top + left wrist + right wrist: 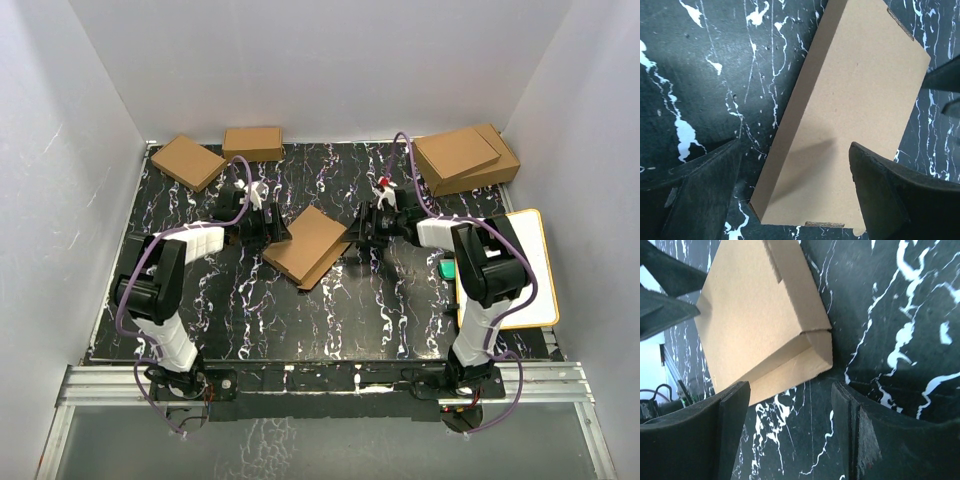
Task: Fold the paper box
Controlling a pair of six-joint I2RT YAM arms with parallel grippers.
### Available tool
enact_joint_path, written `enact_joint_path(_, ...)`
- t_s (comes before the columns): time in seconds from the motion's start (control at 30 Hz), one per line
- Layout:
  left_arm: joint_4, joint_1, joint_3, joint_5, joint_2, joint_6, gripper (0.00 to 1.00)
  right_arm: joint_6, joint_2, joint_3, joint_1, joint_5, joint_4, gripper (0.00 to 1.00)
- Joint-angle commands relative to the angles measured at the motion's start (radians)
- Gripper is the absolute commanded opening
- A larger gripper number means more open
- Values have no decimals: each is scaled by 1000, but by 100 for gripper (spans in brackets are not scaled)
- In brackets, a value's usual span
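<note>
Black marbled counter (300,310), white walls all round. Your left hand (278,232) is spread apart over one end of the paper box (308,245). Your right hand (350,238) is spread too, with the box's corner just ahead of its fingertips.

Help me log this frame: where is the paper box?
In the top view the paper box lies near the middle of the table, between the left gripper and right gripper.
</note>
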Motion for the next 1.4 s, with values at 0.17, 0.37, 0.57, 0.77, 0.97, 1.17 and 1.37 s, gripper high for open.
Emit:
enact_joint_path(0.17,43,3,-51,151,-16,-93,78,36,81,133,11,35,-21,70)
enact_joint_path(0.37,59,-25,-128,160,-78,-138,78,14,85,161,18,46,-37,68)
enact_joint_path(0.57,55,-65,-155,156,-131,-169,77,-8,99,190,25,55,-57,66)
enact_joint_path(0.77,69,-88,-173,136,-159,-192,78,-34,117,214,34,83,-83,65)
enact_joint_path(0.97,57,-88,-96,69,-92,-173,81,-48,145,250,37,106,-110,63)
enact_joint_path(1.17,74,-87,-27,95,8,-188,78,-60,148,258,40,129,-116,60)
enact_joint_path(1.37,86,-91,-38,118,15,-185,76,-64,173,282,47,126,-127,52)
